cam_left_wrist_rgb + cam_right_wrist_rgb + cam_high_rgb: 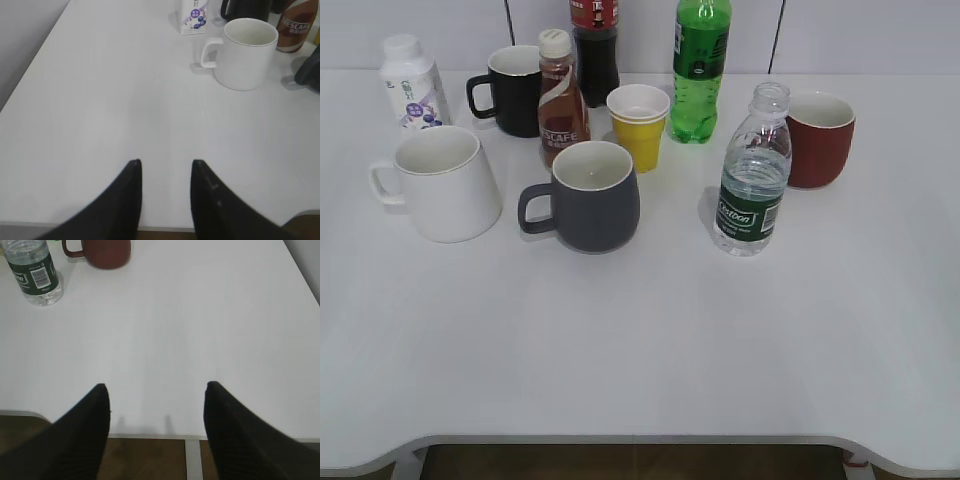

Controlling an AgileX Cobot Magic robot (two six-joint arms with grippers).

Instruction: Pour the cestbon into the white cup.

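Small clear ribbed plastic water bottle with dark green label, the cestbon, standing upright on the white desk, right of centre, just in front of a red-brown mug; cap off, neck open. Large plain white ceramic cup sitting well apart at far left, handle pointing left, mouth up, looking empty.

Left gripper hovering near the desk's front edge, fingers narrowly parted, holding nothing. Right gripper likewise hovering high near the front edge, fingers spread wide, holding nothing.

Handling, judged: bottle looking mostly full, so moderately heavy; thin walls likely yielding under squeeze and pushing water out the open neck. Smooth label possibly slippery. Gripping best at the labelled mid-body, gently, keeping upright while carrying past the dark grey mug.
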